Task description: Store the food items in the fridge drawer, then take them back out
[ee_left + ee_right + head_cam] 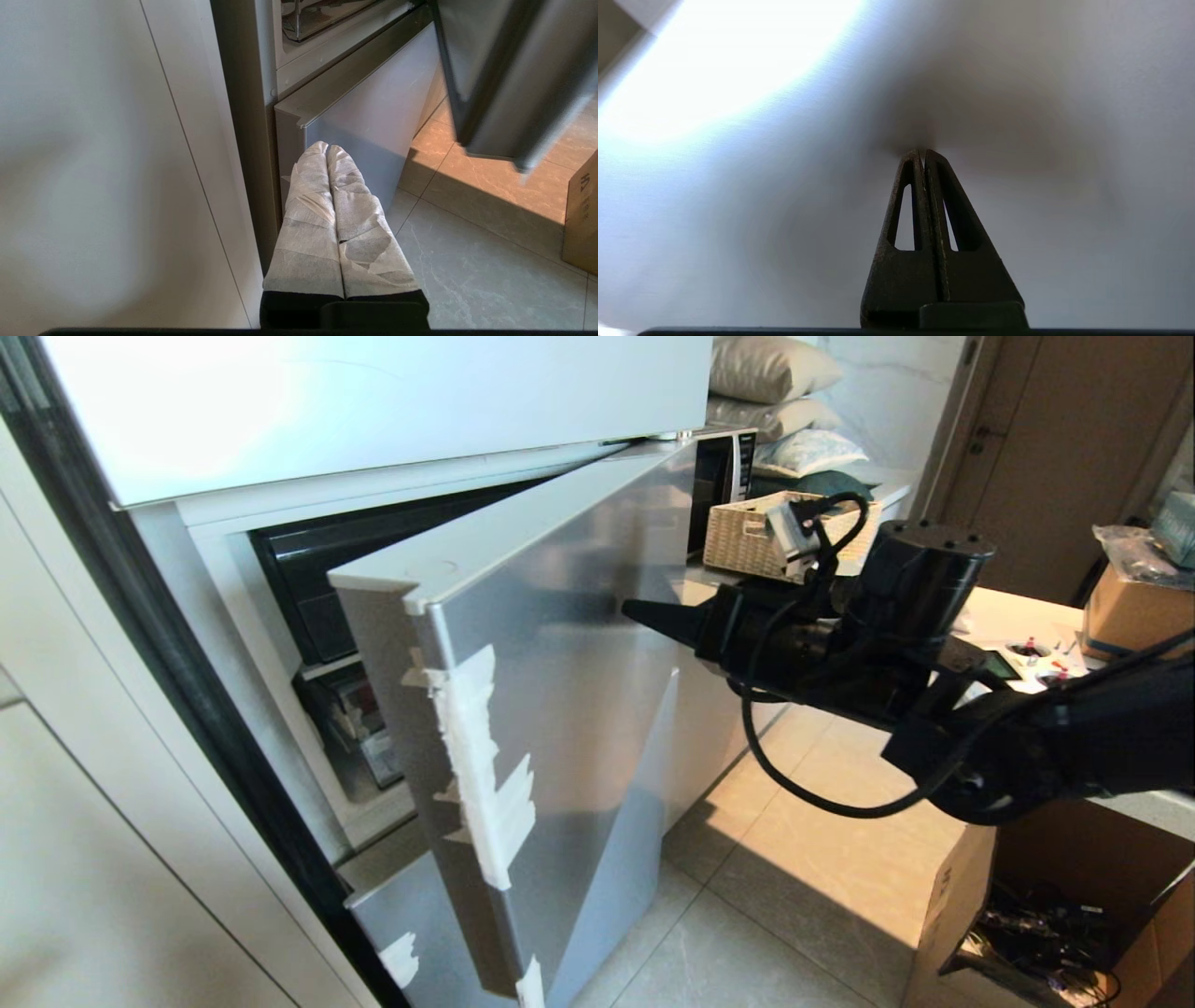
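Fridge drawer hidden behind half-open fridge door [560, 663]; closed right gripper [635, 609] touches the door.

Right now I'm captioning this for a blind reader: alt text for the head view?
The right gripper, shut, points its tips at the outer face of a half-open silver fridge door patched with white tape. Behind stand a wicker basket and cardboard boxes.

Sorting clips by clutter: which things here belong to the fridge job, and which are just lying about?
Job: fridge door, half open; right gripper, shut, at the door's face; left gripper, shut, low beside the fridge.
Lying about: wicker basket, pillows, cardboard boxes, microwave.
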### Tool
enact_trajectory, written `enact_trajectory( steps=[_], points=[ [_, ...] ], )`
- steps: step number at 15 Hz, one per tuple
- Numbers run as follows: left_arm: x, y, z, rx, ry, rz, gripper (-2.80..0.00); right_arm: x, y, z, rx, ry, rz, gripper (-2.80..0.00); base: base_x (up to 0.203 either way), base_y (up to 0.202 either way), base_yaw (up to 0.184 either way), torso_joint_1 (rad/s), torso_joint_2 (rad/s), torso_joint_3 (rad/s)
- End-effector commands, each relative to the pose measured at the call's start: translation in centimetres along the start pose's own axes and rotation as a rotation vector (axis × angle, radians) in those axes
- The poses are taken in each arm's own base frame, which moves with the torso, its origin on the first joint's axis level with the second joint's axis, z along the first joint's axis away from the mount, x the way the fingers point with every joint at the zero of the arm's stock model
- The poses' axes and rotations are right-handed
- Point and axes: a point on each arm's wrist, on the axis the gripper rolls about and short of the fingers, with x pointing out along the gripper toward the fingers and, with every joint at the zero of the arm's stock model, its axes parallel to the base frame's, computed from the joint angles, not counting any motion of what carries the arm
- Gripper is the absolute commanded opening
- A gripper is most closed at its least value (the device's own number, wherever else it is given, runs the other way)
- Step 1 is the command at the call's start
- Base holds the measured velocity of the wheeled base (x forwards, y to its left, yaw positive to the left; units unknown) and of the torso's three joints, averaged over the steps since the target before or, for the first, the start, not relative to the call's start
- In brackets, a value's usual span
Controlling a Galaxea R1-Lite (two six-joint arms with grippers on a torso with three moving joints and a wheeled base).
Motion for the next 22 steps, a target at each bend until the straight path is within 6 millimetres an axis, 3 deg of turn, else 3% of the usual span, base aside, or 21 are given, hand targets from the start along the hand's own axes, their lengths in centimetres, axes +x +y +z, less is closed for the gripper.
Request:
enact_trajectory(
  steps=[1,7,11,13,15,19,22],
  points=[
    [0.0,0.0,0.0,0.0,0.0,0.0,-2.8,3.2,-2.5,-2.9,0.014,0.051,0.002,-2.8,0.0,0.0,0.0,0.0,0.0,0.0],
    [0.0,0.0,0.0,0.0,0.0,0.0,-2.8,10.7,-5.6,-6.8,-0.087,-0.046,-0.063,-2.8,0.0,0.0,0.0,0.0,0.0,0.0],
    [0.0,0.0,0.0,0.0,0.001,0.0,-2.8,9.6,-3.7,-5.6,-0.09,-0.058,-0.07,-2.8,0.0,0.0,0.0,0.0,0.0,0.0],
    [0.0,0.0,0.0,0.0,0.001,0.0,-2.8,7.3,-1.6,-4.5,-0.087,-0.05,-0.075,-2.8,0.0,0.0,0.0,0.0,0.0,0.0],
    [0.0,0.0,0.0,0.0,0.0,0.0,-2.8,3.6,1.7,-2.8,-0.1,-0.064,-0.069,-2.8,0.0,0.0,0.0,0.0,0.0,0.0],
    [0.0,0.0,0.0,0.0,0.001,0.0,-2.8,-7.3,8.6,-1.2,-0.203,-0.122,-0.136,-2.8,0.0,0.0,0.0,0.0,0.0,0.0],
    [0.0,0.0,0.0,0.0,0.001,0.0,-2.8,-15.5,11.2,-2.3,-0.311,-0.202,-0.307,-2.8,0.0,0.0,0.0,0.0,0.0,0.0]
  ],
)
